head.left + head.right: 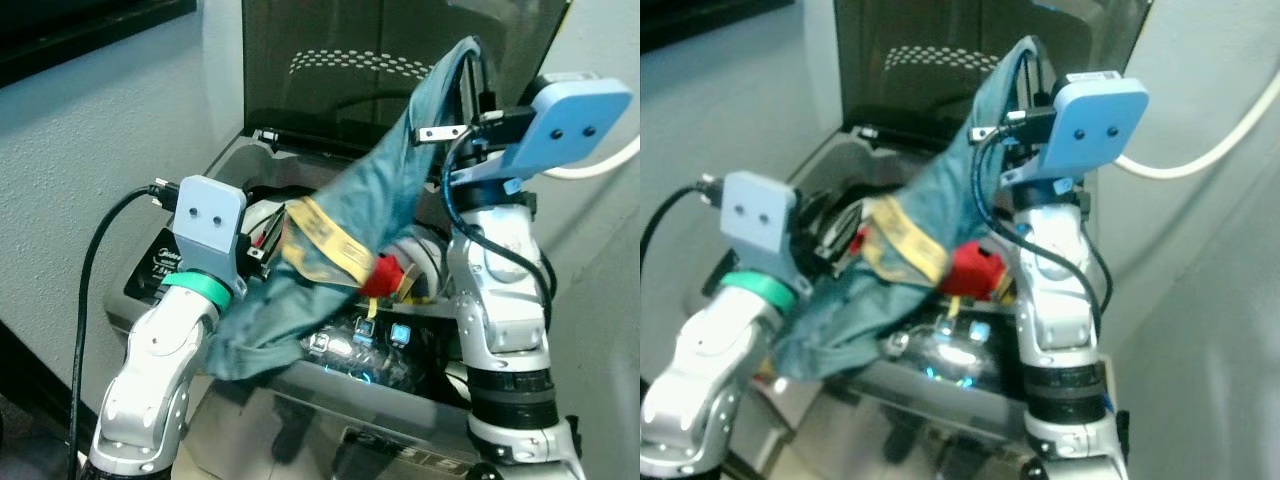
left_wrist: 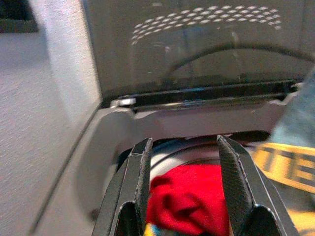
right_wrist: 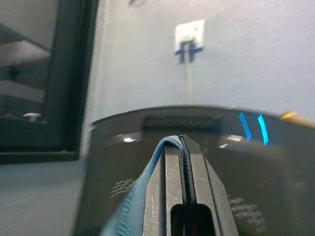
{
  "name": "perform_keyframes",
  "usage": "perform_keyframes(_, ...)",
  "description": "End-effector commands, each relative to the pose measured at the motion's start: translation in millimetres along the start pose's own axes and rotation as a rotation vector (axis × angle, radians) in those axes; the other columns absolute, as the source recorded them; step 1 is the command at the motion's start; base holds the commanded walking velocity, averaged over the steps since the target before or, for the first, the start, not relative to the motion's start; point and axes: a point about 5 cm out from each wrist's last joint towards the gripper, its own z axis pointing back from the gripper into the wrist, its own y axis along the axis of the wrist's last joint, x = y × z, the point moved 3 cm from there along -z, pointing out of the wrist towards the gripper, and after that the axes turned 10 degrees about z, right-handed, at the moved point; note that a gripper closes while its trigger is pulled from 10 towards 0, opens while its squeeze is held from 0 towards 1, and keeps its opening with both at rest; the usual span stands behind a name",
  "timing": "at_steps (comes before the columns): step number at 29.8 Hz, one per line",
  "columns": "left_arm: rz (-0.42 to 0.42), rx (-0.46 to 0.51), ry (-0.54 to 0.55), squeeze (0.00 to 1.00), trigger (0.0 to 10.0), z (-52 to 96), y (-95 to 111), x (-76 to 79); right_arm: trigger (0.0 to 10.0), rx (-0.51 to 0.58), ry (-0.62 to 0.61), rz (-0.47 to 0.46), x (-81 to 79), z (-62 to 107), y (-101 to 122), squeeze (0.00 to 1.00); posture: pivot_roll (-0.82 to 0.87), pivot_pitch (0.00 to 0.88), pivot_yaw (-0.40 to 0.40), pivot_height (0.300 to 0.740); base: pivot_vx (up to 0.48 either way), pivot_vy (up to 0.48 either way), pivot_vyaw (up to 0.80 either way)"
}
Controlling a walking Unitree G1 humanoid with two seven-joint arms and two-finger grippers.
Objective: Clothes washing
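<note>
A home laundry corner: a top-loading washing machine (image 1: 250, 160) stands against a pale textured wall (image 1: 90, 170), its dark tinted lid (image 1: 340, 60) raised upright. Lit blue buttons glow on its control panel (image 1: 360, 340) at the front edge. Clothes fill the drum, a red garment (image 2: 189, 196) among them. A white wall socket (image 3: 189, 34) with a cable plugged in sits on the wall.

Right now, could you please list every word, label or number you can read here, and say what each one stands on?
None can be read.
Yellow band on the teal garment: dark lettering, too blurred.
Washing machine's lit control panel: glowing icons, illegible.
Machine's left rim: faint print, too small.
</note>
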Motion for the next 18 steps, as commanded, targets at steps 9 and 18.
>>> perform_keyframes(9, 0.001, -0.019, 0.018, 0.0, 10.0, 2.8, -4.2, -3.1, 10.0, -0.057, 0.031, -0.012, -6.1, 6.4, -13.3, 0.0, 0.15, 0.084, 0.008, 0.74, 0.0, 0.48, 0.0)
perform_keyframes(18, -0.009, -0.019, 0.018, 0.0, 10.0, 3.0, -4.7, -3.4, 10.0, -0.08, 0.042, 0.007, -8.0, 7.9, -17.7, 0.0, 0.15, 0.084, 0.009, 0.74, 0.0, 0.261, -0.08)
